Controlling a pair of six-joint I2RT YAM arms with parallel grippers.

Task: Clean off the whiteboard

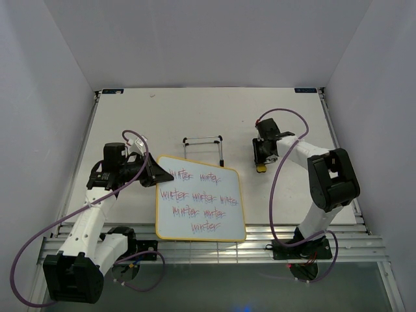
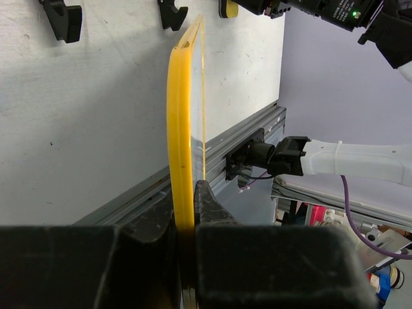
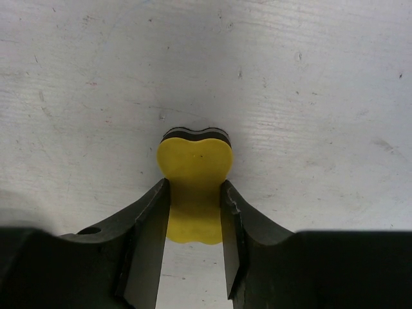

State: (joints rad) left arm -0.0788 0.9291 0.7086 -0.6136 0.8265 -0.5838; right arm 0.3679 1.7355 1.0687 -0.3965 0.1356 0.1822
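My left gripper (image 2: 188, 215) pinches the left edge of the whiteboard (image 1: 200, 207) so it cannot slide; my right gripper (image 3: 195, 201) squeezes the eraser (image 3: 195, 158) for wiping.

Yellow-framed whiteboard (image 1: 200, 198), purple-red scribbled words across it, front-centre of table (image 1: 195, 110)

whiteboard (image 1: 200, 198), the word "winter" scribbled in purple-red handwriting, repeated across four slanting rows, roughly eight times, letters loose

- whiteboard (image 1: 200, 198): smooth, glossy white face; shiny yellow plastic frame.
- eraser (image 3: 195, 164): matt yellow, soft foam look.
- table (image 3: 96, 77): matt white, scuffed, grainy.
- stand (image 1: 203, 138): thin metal wire.
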